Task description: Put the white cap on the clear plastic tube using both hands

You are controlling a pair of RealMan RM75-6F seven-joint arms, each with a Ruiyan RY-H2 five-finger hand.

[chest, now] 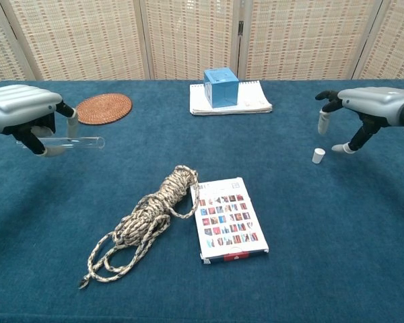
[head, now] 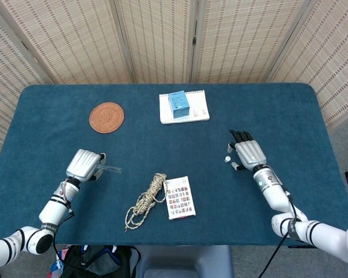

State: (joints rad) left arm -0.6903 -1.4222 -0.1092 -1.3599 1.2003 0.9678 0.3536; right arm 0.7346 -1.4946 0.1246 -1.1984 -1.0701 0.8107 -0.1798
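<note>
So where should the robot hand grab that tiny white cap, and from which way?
Probably by its round sides, coming in nearly level from the right. The white cap stands upright on the blue table, so only its sides and top are free to reach. The right robot hand is open just beside it, so pinching across the sides looks easiest.

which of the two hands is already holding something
The left hand: it grips the clear plastic tube. The right hand hangs open beside the white cap.

Clear plastic tube [chest: 71, 142]: 1
Small white cap [chest: 318, 155]: 1
Round woven rattan coaster [head: 106, 117]: 1
Blue cube box [chest: 221, 87]: 1
White spiral notepad [chest: 254, 99]: 1
Coiled braided rope [chest: 145, 221]: 1
Flat printed card pack [chest: 230, 217]: 1
</note>
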